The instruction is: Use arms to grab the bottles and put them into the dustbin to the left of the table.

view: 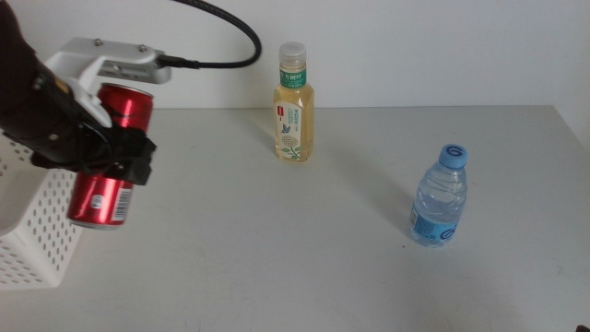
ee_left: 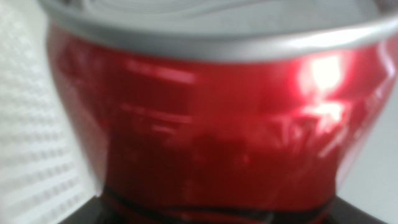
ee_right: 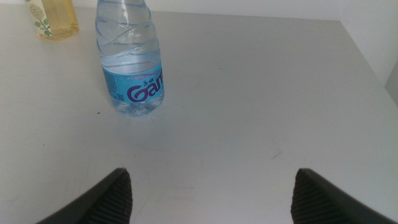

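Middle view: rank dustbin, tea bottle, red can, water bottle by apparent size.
1. Dustbin, largest though partly cut off.
2. Red can.
3. Tea bottle, then water bottle. The can is held by the left tool, raised nearer the camera, so it looks larger.

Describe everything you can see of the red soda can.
The red soda can is glossy metal with a silver rim, dented where it is squeezed. It hangs tilted in the air, clamped around its middle by the left claw, at the table's left edge, partly over the white perforated dustbin. Only the claw touches it.
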Action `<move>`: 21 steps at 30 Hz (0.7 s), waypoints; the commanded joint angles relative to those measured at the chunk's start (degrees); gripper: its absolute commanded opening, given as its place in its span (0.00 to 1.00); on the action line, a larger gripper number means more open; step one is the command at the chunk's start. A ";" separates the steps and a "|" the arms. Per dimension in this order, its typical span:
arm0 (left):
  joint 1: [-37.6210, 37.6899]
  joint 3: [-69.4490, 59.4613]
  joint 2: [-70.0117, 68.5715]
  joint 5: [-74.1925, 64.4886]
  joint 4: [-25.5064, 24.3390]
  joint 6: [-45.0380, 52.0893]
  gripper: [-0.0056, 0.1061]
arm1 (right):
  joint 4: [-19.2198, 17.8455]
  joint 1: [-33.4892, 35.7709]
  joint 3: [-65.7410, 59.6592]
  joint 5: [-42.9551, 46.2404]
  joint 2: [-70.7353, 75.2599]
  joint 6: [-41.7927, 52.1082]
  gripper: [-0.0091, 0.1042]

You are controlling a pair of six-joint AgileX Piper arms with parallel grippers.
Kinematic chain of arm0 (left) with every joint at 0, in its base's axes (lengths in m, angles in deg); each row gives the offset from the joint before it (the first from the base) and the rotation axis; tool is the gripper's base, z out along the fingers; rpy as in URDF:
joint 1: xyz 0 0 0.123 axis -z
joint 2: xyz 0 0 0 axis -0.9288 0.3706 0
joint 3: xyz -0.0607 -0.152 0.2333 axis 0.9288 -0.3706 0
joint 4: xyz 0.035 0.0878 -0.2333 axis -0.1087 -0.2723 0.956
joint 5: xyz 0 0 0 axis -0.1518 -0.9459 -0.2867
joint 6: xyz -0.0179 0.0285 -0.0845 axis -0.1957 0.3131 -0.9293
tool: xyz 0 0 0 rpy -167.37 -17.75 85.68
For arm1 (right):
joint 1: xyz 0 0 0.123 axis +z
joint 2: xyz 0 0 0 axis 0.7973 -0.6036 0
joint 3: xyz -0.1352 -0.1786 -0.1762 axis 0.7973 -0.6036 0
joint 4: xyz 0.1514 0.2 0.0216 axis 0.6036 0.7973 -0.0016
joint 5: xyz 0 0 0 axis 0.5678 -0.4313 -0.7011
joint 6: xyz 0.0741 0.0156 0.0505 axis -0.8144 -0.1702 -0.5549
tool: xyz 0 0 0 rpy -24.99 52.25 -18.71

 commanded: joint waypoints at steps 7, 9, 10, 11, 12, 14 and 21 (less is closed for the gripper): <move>-14.56 9.84 -1.76 -3.71 0.00 5.65 0.04 | -0.32 -0.35 0.30 3.73 1.21 0.50 0.66; -17.47 13.13 -0.69 -6.07 -0.26 6.44 0.04 | -0.32 -0.35 0.30 3.73 1.21 0.50 0.66; -19.02 14.85 0.09 -7.72 -0.63 6.77 0.04 | -0.32 -0.35 0.30 3.73 1.21 0.50 0.66; -20.20 16.15 0.83 -9.37 -1.09 7.24 0.04 | -0.32 -0.35 0.30 3.73 1.21 0.50 0.66; -21.59 17.68 1.76 -10.84 -1.77 8.01 0.04 | -0.32 -0.35 0.30 3.73 1.21 0.50 0.66; -23.97 19.99 3.75 -12.94 -2.78 9.28 0.04 | -0.32 -0.35 0.30 3.73 1.21 0.50 0.66; -28.76 22.91 10.26 -14.20 -3.75 11.45 0.04 | -0.32 -0.35 0.30 3.73 1.21 0.50 0.66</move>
